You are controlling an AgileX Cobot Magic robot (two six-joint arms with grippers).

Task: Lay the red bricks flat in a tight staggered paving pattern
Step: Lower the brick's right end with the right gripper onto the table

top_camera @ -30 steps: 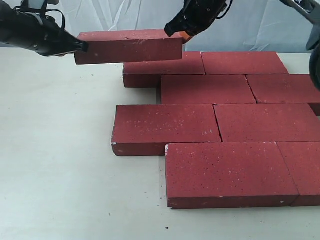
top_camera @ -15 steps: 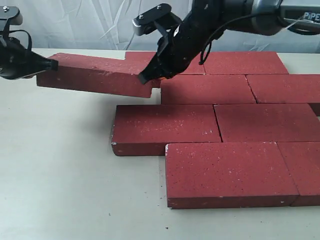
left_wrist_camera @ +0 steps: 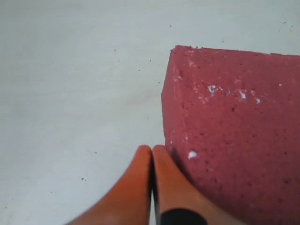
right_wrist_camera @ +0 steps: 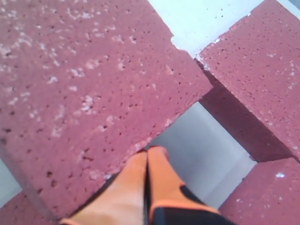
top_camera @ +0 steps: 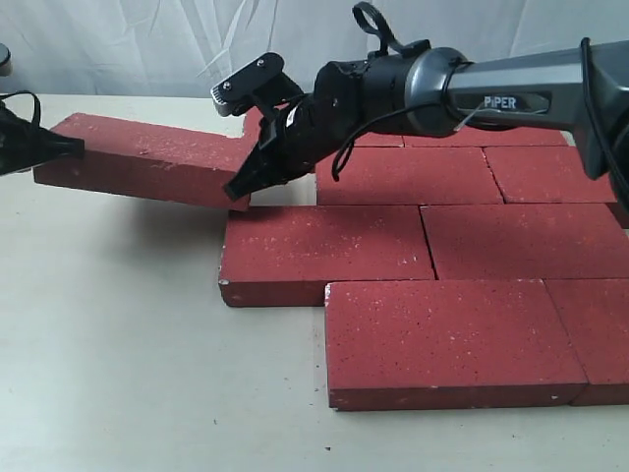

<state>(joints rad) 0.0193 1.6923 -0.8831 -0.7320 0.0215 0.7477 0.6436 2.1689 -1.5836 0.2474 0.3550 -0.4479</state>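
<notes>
Where red bricks [top_camera: 324, 241] lie, the tabletop [top_camera: 108, 344] looks pale.

Exterior view: left gripper [top_camera: 75, 146] mostly cut off at left edge. Right arm [top_camera: 491, 93] hides most of far-row bricks [top_camera: 539, 138]. Near-right brick [top_camera: 601, 334] cropped by right edge.

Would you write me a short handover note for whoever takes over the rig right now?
Left gripper: shut, tip against the loose brick's outer end.
Right gripper: shut, tip against its other end.
Brick: pinched between both tips, tilted, apparently off the table, left of the paving.
Done: paving laid flat in four staggered rows.
Left: lay this brick flat, probably in the gap beside the second row from the back, and push it tight.
</notes>
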